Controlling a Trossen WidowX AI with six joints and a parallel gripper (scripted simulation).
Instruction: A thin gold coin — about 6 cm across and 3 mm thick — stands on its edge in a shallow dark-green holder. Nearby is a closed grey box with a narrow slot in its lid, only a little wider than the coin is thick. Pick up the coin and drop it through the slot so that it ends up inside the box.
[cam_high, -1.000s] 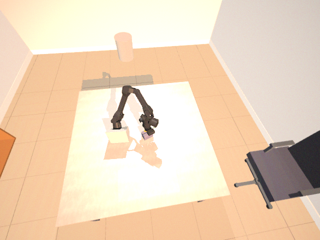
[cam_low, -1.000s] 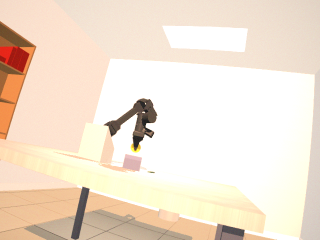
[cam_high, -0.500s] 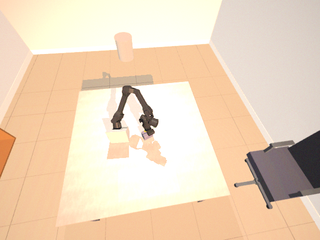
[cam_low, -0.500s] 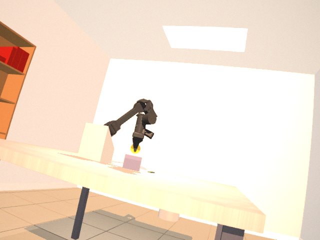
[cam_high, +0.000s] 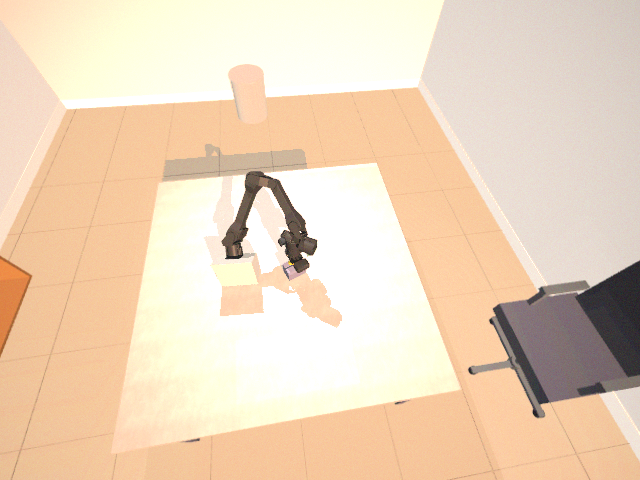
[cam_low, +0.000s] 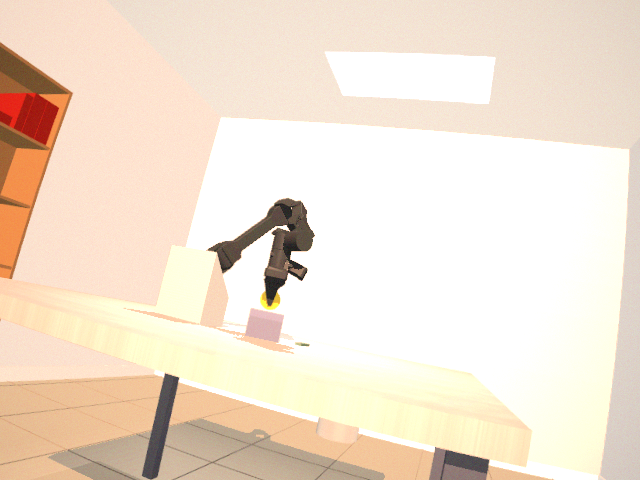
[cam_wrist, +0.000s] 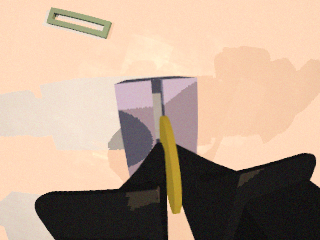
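My gripper (cam_low: 270, 301) (cam_wrist: 164, 148) (cam_high: 292, 264) is shut on the gold coin (cam_wrist: 171, 160) (cam_low: 275, 299), held on edge between the fingers. The coin hangs just above the grey box (cam_wrist: 180, 110) (cam_low: 264, 324) (cam_high: 292, 272). In the wrist view the coin's edge lines up with the narrow slot (cam_wrist: 158, 103) in the lid, its lower rim close over it. The dark-green holder (cam_wrist: 79, 23) (cam_low: 302, 343) lies empty on the table, to the upper left in the wrist view.
A tall pale block (cam_low: 191, 291) (cam_high: 235, 272) stands on the table (cam_low: 361, 392) beside the arm's base, left of the box. A cylinder (cam_high: 247, 93) stands on the floor behind the table. A grey office chair is at the right.
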